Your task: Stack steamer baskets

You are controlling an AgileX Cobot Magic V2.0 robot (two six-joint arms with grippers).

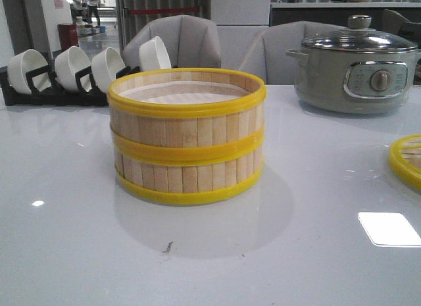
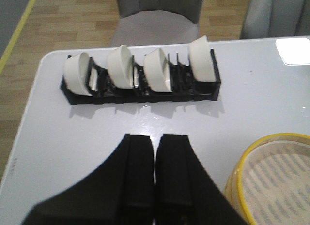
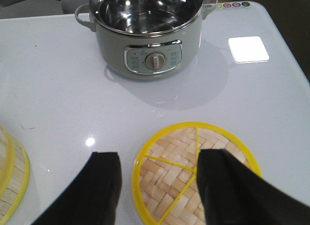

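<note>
Two steamer baskets (image 1: 187, 136) stacked mid-table, woven lid (image 3: 196, 171) beneath spread right claw (image 3: 157, 186)

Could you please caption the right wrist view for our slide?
Open right hand above woven lid, grey electric pot beyond.

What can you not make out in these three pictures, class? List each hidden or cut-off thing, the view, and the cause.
- Lid: front view, cut off by the right edge; in the right wrist view the right gripper fingers cover part of it.
- Baskets: front view, the wall hides the floor of the top one; both wrist views cut them off at the edge.
- Pot panel markings: too small and blurred to read.
- Left gripper: fingers together, nothing held.
</note>
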